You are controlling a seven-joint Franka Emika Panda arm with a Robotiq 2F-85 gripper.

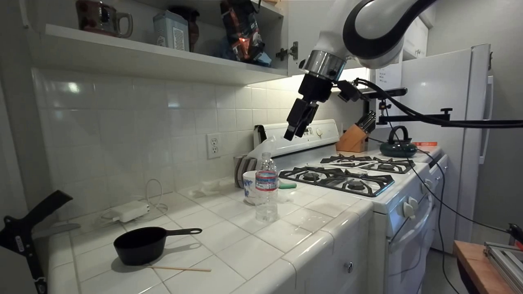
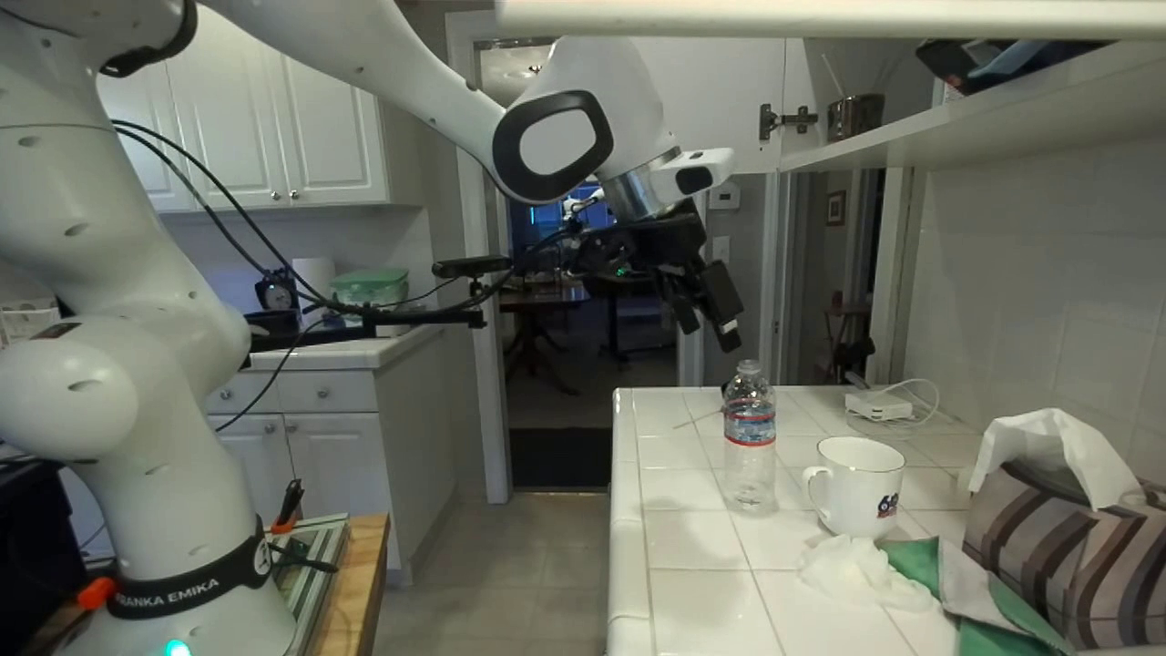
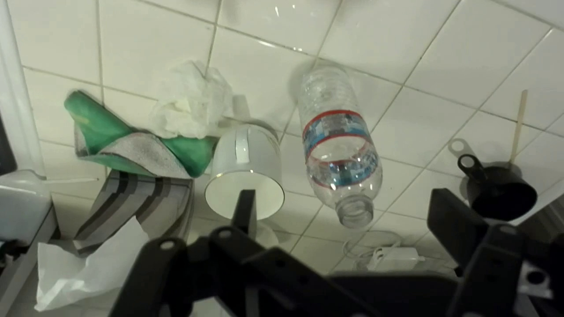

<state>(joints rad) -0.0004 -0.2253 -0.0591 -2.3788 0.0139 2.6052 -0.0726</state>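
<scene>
Wrist view shows the clear bottle [image 3: 340, 152] standing on the tabletop [image 3: 269, 57], below my tool [image 3: 343, 196], which is spread wide and has nothing in it. A white mug [image 3: 247, 164] sits near the bottle, which looks light, so a clumsy bump from me could tip it into the mug.

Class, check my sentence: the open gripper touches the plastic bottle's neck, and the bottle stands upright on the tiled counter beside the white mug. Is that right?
Not quite: the open gripper hangs higher than the plastic bottle, with a gap between them, as an exterior view shows. The bottle does stand upright on the tiled counter beside the white mug.
</scene>
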